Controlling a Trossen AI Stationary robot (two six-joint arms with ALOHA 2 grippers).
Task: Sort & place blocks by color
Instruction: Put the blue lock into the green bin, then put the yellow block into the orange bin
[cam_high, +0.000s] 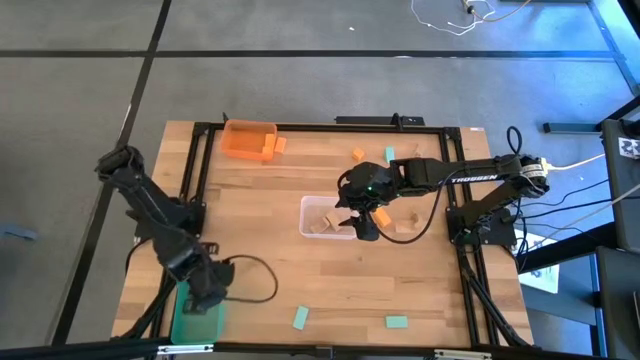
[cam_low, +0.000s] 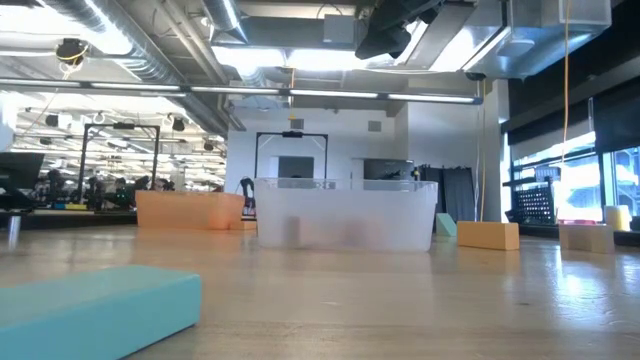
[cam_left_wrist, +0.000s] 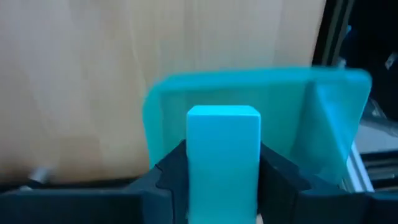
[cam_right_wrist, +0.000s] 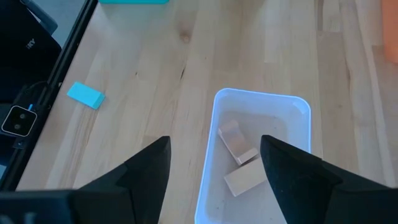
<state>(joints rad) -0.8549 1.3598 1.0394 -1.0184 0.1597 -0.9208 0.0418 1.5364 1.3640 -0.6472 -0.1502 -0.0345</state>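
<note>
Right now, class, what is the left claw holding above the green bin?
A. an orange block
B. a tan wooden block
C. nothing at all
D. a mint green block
D: the left wrist view shows the left claw shut on a mint green block, with the green bin just beyond it.

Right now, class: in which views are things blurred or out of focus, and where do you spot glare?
Left wrist view: the mint green block between the left gripper fingers and the green bin behind look soft. Low view: the near mint green block is blurred, ceiling lights glare. High view: pale glare on the floor at top right. Right wrist view: the clear bin and tan blocks look sharp.
</note>
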